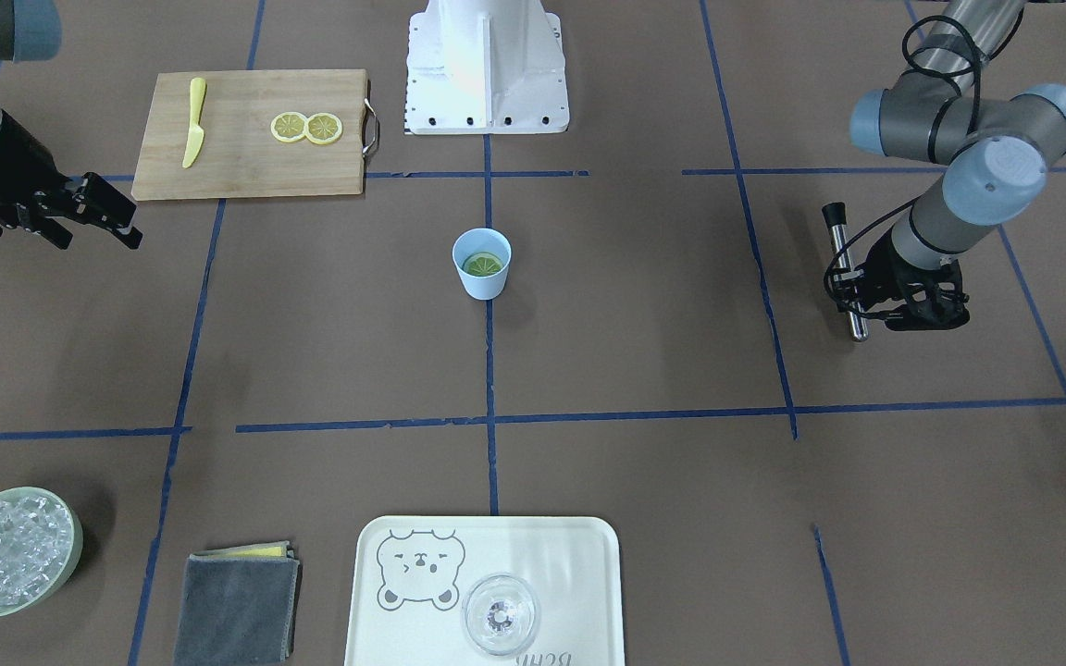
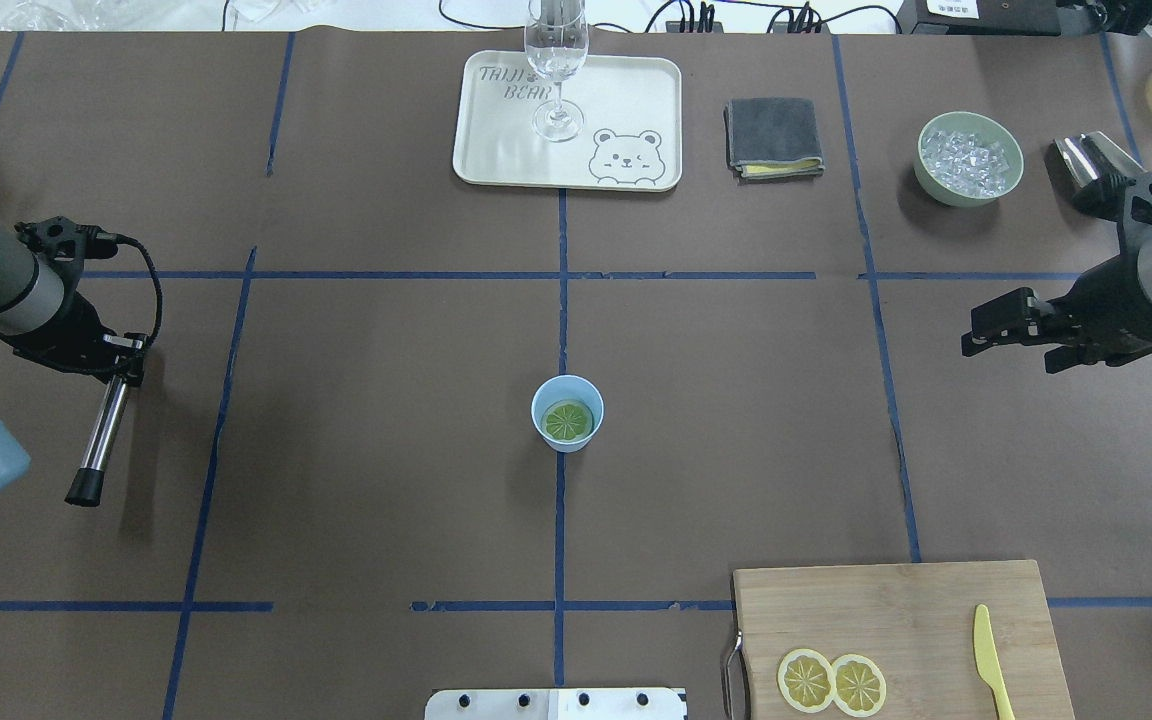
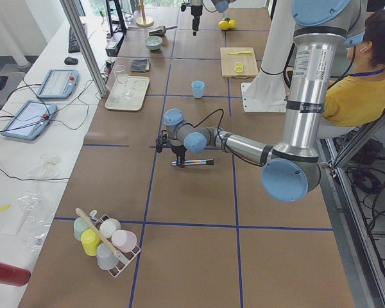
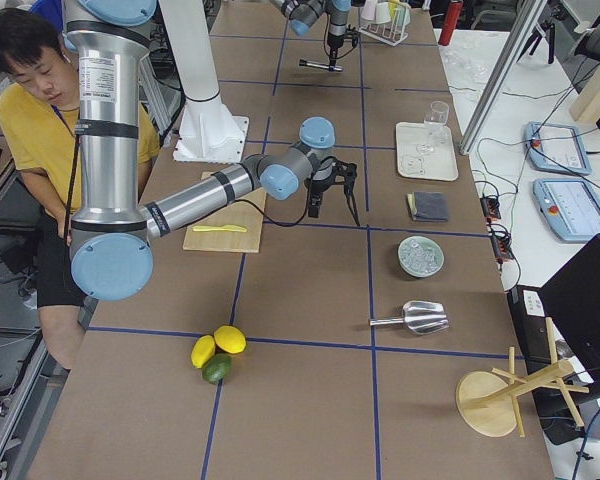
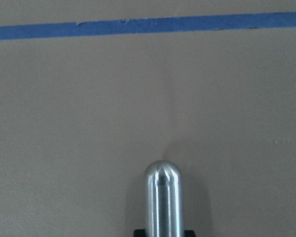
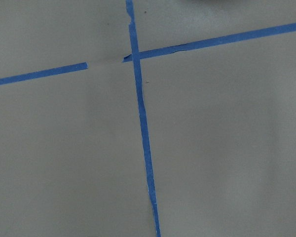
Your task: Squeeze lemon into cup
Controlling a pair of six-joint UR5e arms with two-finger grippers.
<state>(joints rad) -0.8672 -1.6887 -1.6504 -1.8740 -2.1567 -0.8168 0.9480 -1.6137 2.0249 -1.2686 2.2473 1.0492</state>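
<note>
The rounded steel tip of the rod (image 5: 163, 197) fills the lower part of my left wrist view. My left claw (image 2: 124, 362) is pinched on the rod close to that tip. It holds it roughly level over the table's left side, black cap toward my base, well apart from the cup (image 2: 539, 405). I take it for a pressing tool, parked out of the way until it is wanted. My right claw (image 2: 1011, 335) hangs spread and empty over bare table at the far right, which I judge leaves the middle free.

The cup stands at the table's middle, on the blue tape line, and the lemon (image 2: 568, 421) lies flat in its bottom. The slice looks greenish against the blue wall. It is whole and round with its segments plain, and I can't tell whether any juice is there. To me it seems unpressed. Two yellow slices (image 2: 831, 682) sit touching on the near-right board (image 2: 896, 610).
</note>
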